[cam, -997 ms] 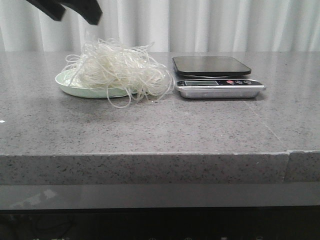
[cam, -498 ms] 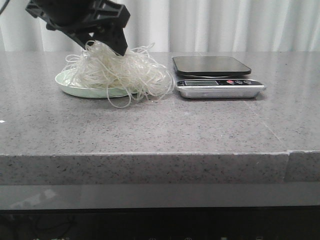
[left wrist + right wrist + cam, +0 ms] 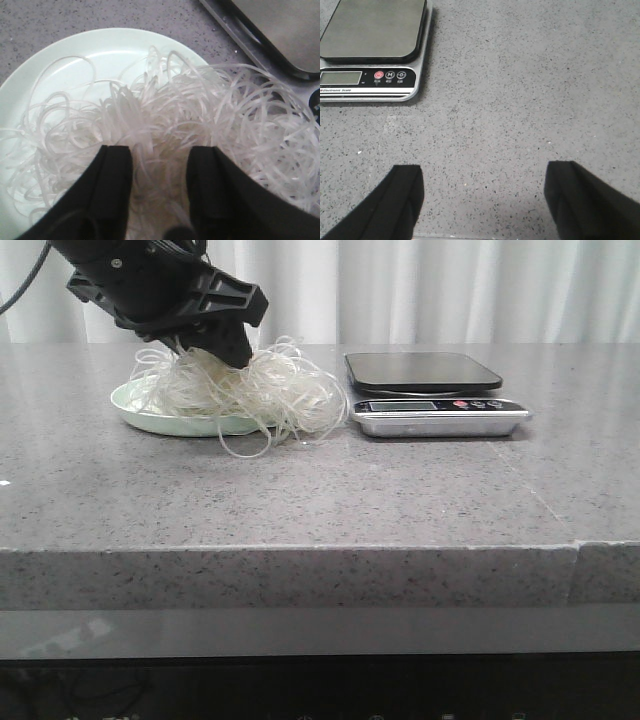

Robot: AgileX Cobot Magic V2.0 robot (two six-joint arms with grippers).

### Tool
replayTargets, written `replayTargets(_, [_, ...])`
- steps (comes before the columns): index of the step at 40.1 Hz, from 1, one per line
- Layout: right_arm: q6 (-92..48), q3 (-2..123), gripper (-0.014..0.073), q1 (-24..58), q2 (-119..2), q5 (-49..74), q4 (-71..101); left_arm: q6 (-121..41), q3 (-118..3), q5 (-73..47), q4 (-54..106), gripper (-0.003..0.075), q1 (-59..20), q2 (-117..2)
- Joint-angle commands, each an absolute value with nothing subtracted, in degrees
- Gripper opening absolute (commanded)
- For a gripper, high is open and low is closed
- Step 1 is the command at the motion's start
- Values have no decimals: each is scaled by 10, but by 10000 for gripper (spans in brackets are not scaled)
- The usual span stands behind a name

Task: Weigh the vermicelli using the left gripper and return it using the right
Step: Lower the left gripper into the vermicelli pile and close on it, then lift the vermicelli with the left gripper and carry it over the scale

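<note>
The vermicelli [image 3: 270,390] is a fluffy whitish tangle heaped on the pale green plate [image 3: 135,412], with strands spilling over the plate's right edge onto the table. My left gripper [image 3: 225,352] is pushed down into the top of the pile. In the left wrist view its black fingers [image 3: 116,175] stand apart, partly closed, with vermicelli [image 3: 210,110] strands between and around them over the plate [image 3: 55,60]. My right gripper [image 3: 482,175] is wide open and empty above bare table, to the right of the scale [image 3: 370,40]. It does not show in the front view.
A kitchen scale [image 3: 432,392] with a dark platform and silver body stands just right of the plate, its display facing the front; its corner shows in the left wrist view [image 3: 280,35]. The grey stone table [image 3: 320,490] has a front edge close to the camera.
My left gripper came down from above the plate into the top of the vermicelli pile, pressing it lower. The scale and plate have not moved.
</note>
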State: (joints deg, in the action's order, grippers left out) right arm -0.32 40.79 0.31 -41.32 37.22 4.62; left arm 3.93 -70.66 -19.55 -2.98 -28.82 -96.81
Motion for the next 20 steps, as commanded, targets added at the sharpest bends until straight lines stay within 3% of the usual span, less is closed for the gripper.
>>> replayTargets(1, [-9, 426, 613, 1, -417, 342, 49, 39, -723, -170, -25, 200, -293, -950])
replayTargets(4, [-9, 426, 613, 1, -417, 342, 49, 39, -723, -170, -26, 151, -293, -950])
replayTargets(20, [-9, 426, 613, 1, -417, 342, 49, 39, -754, -203, -26, 155, -293, -910])
